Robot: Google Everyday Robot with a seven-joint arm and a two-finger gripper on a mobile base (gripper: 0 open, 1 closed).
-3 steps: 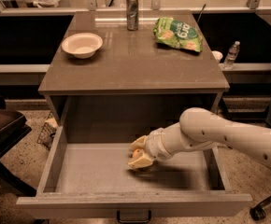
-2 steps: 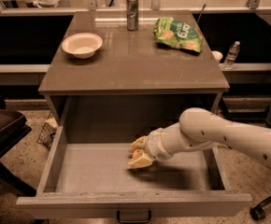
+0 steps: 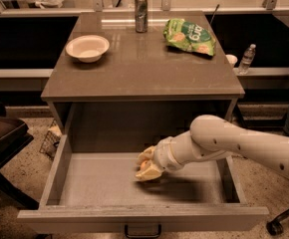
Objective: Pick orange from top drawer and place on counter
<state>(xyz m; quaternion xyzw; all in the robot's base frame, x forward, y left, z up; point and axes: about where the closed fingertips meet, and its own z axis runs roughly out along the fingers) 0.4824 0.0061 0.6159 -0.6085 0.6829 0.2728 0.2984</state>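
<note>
The top drawer [image 3: 99, 183] is pulled wide open, with its dark handle [image 3: 142, 230] at the bottom edge of the view. My gripper [image 3: 145, 167] reaches in from the right and sits low over the drawer floor, near the middle. Its tan fingers [image 3: 149, 173] close around the orange [image 3: 144, 165], of which only a small patch shows between them. The orange rests at or just above the floor. The counter [image 3: 139, 73] lies above and behind the drawer.
On the counter stand a white bowl [image 3: 87, 48] at the back left, a metal can [image 3: 141, 13] at the back middle and a green chip bag [image 3: 190, 35] at the back right. A water bottle [image 3: 247, 59] stands on a ledge to the right. A dark chair [image 3: 0, 133] is at the left.
</note>
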